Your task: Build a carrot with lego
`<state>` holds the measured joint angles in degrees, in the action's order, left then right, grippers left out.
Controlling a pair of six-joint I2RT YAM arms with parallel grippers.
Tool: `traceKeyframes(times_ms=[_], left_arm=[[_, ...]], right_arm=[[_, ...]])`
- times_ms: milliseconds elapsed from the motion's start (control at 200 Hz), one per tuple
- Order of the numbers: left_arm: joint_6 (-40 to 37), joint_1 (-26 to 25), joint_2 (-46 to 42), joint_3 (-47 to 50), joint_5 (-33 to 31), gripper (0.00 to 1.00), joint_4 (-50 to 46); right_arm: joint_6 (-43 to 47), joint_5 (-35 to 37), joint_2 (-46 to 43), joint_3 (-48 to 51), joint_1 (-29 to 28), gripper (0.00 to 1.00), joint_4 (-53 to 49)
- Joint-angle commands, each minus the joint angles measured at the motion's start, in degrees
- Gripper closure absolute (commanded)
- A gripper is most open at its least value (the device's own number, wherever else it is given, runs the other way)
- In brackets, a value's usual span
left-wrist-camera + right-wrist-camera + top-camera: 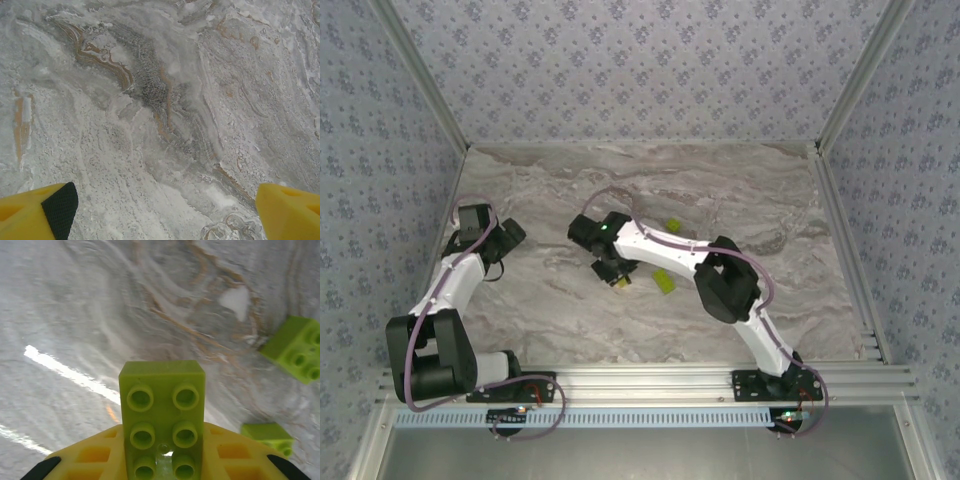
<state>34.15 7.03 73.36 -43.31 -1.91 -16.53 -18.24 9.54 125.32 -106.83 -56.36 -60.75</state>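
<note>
Lime-green studded plastic brick (161,410) is sitting clamped in right gripper (613,272), left gripper (165,220) is gaping wide; worth squaring it over the loose lime brick (297,347) at 2 o'clock before pressing.

Left arm (455,285) and right arm (665,248): white links, black joints, purple cables (412,350), yellow claw fingers (25,216), black pads (61,210).

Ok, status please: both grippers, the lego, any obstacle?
Left gripper open over grey marbled table. Right gripper shut on lime-green studded plastic brick. Two more lime-green bricks loose on table, apart from it.
</note>
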Motion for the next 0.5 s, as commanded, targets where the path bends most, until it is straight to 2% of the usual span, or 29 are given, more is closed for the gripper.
traceKeyframes(times_ms=[0,305,495], left_arm=[[0.06,0.42,0.71,-0.42,0.95,0.07,0.19],[0.04,0.40,0.86,-0.61,1.07,0.07,0.10],[0.04,0.44,0.78,-0.64,1.12,0.07,-0.03]], right_arm=[[-1.03,1.32,-2.08,3.74,0.75,0.70,0.84],[-2.12,-1.32,-2.62,8.94,0.88,0.68,6.67],[-2.93,-1.99,-2.70,11.02,0.98,0.62,8.59]])
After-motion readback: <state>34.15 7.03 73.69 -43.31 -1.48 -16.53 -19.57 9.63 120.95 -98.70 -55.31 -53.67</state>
